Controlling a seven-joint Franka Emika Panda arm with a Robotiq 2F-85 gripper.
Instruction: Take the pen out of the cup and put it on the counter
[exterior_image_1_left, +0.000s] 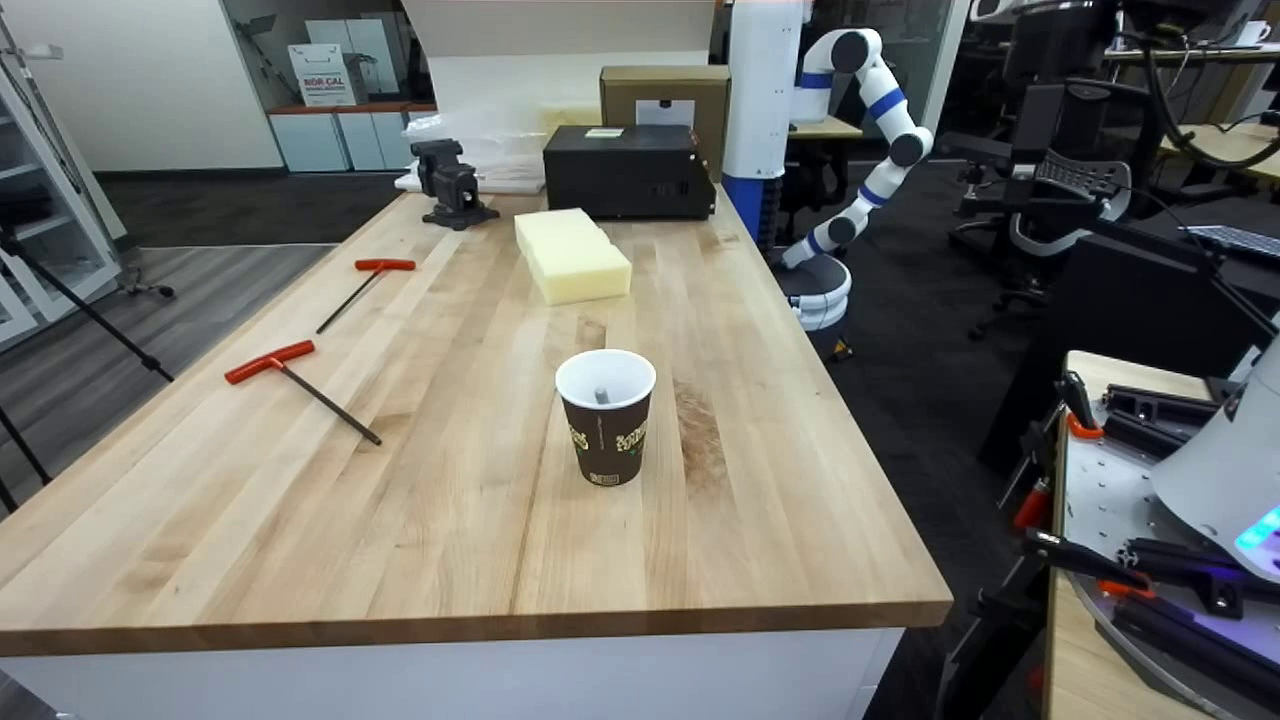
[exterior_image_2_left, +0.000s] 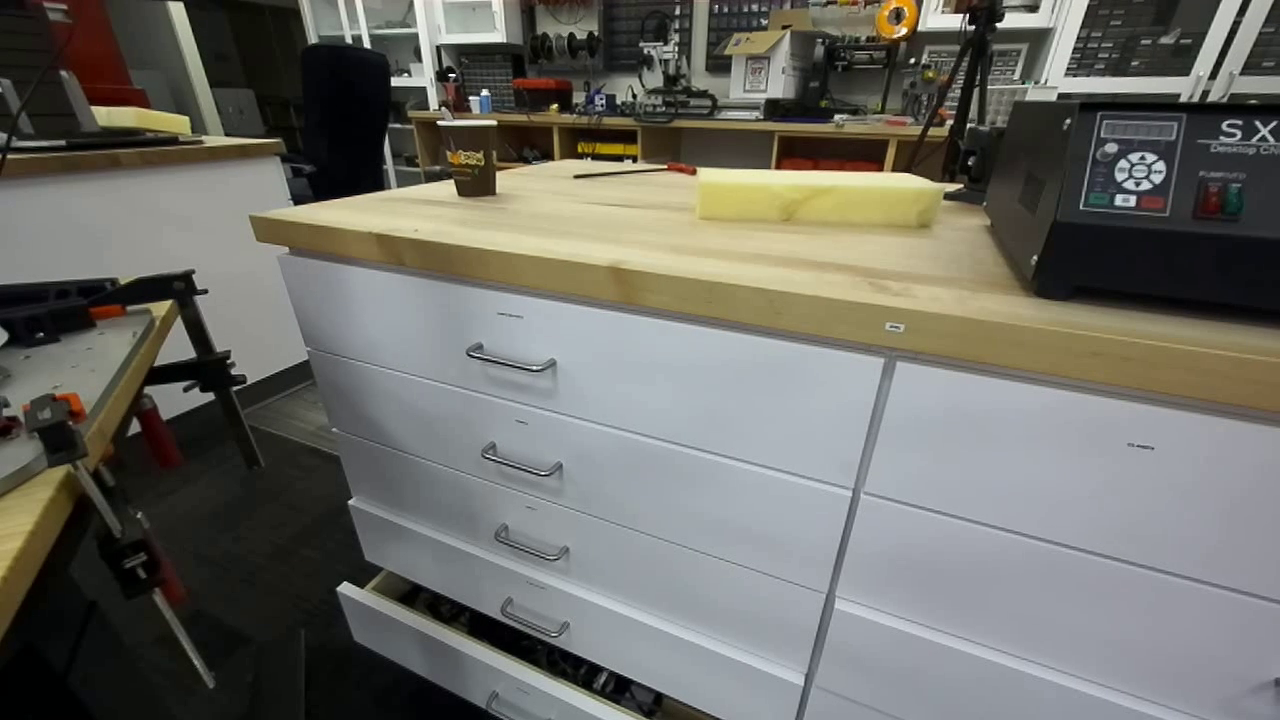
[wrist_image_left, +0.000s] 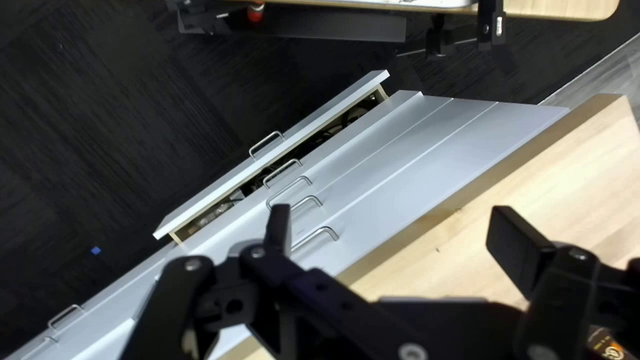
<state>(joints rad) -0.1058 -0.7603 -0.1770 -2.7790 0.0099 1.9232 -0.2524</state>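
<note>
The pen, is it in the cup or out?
In. An exterior view shows the grey top of the pen against the white inside of the cup; its lower part is hidden.

There's the counter (wrist_image_left: 575, 195) beyond my gripper (wrist_image_left: 397, 230), the cup (wrist_image_left: 603, 345) standing on it, peeking out behind the gripper! And I see a yellow block (exterior_image_1_left: 580, 265), a black box (exterior_image_1_left: 630, 175), a vise-like device (exterior_image_1_left: 455, 185) and, farther across, two red-handled rods (exterior_image_1_left: 320, 396).
</note>
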